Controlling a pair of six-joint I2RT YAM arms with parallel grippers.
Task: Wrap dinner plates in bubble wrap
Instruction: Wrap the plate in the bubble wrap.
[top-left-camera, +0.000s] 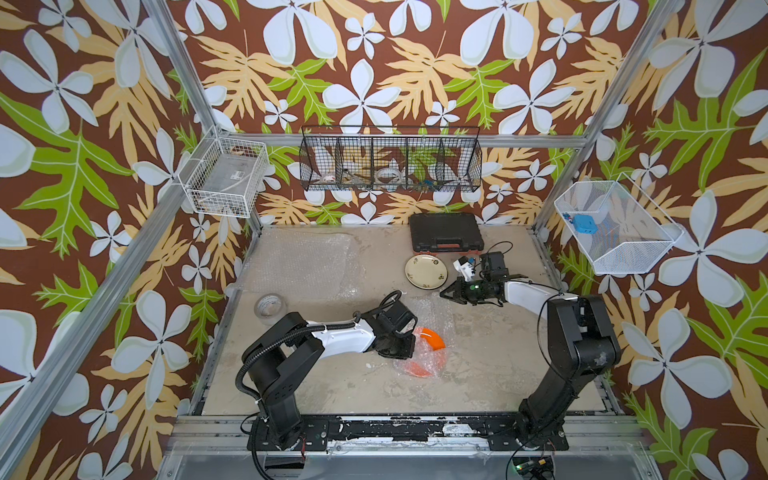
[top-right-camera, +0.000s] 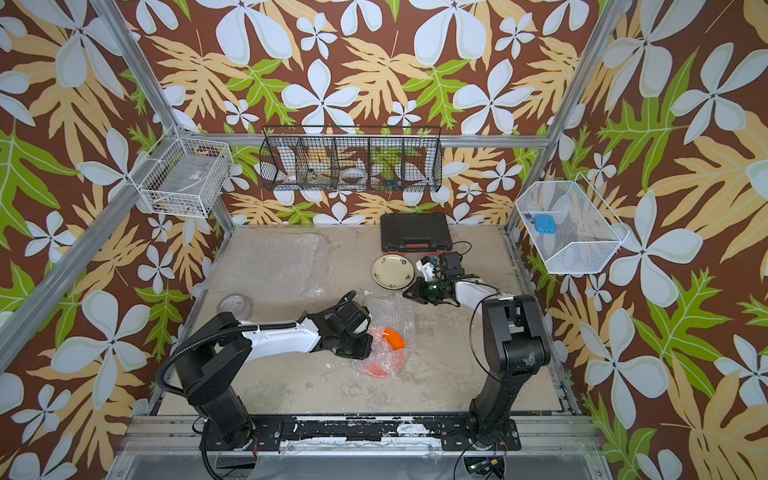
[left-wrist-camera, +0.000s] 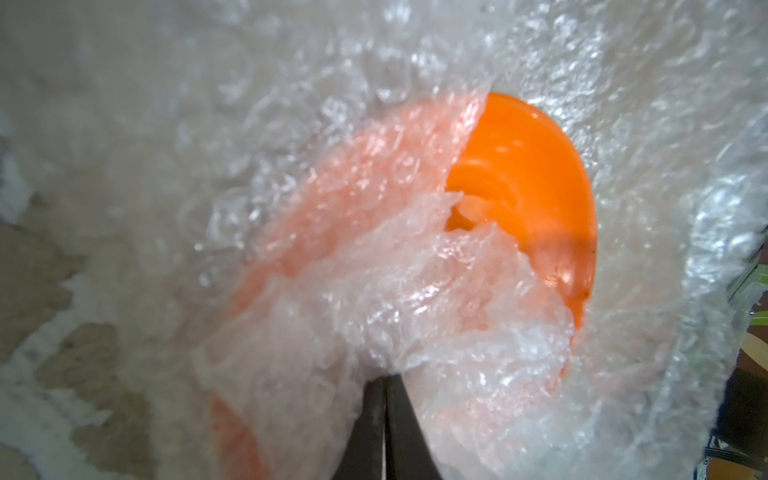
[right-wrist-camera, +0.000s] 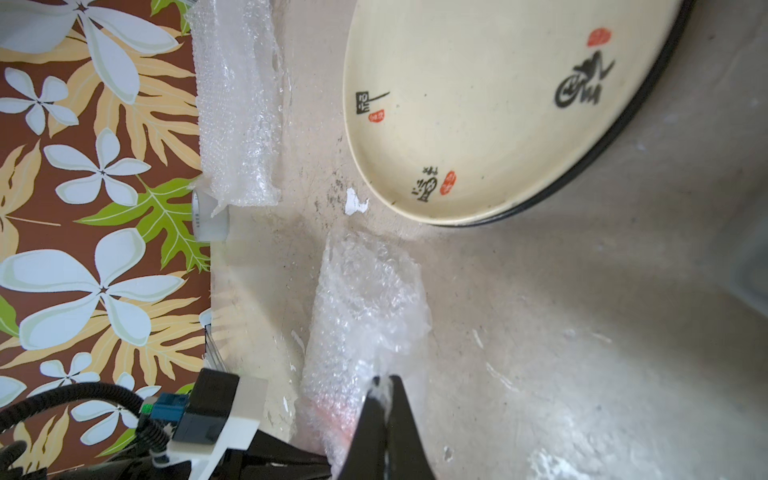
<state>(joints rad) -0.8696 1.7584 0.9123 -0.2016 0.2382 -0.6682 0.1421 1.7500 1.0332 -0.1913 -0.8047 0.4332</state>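
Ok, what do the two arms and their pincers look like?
Both arms have black joints and white forearm shells: left arm, right arm. A ribbed black hose runs along the left, a thin black cable along the right, whose wrist shows a green light. Left pincer and right pincer: slim, dark, tapered fingers.

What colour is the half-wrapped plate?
Glossy bright orange round plate; clearest in the left wrist view.
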